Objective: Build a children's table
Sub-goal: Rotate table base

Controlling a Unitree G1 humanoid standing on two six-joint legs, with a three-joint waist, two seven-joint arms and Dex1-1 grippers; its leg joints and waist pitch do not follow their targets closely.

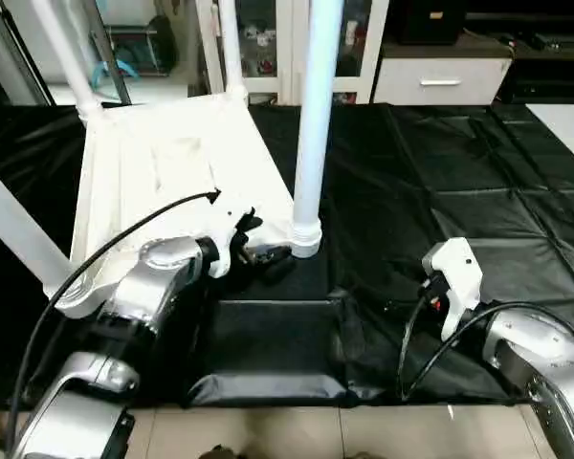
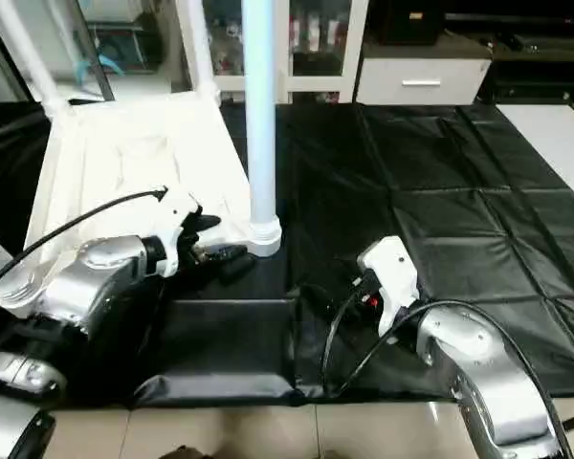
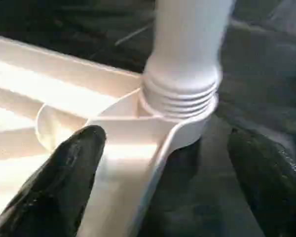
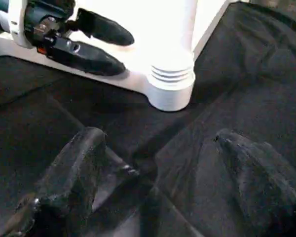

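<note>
Work table [image 1: 478, 182]: black padded cover, spans my whole view; cabinets behind its far edge.

Top [image 1: 163, 182]: white, lying underside up on the table's left half, ribs showing. I count legs standing in its sockets.

Near-right leg [image 1: 316, 105]: upright in the corner socket [image 3: 180, 106], threaded collar showing just above the rim.

Far legs [image 1: 231, 48]: two, upright at the far corners. A fourth crosses my left edge.

Left gripper [image 1: 258, 244]: fingers [image 3: 64, 182] spread wide, holding nothing, one over the top's edge, aimed at that socket.

Right gripper [image 4: 158, 182]: spread wide, holding nothing, above bare cover, well right of the top.
</note>
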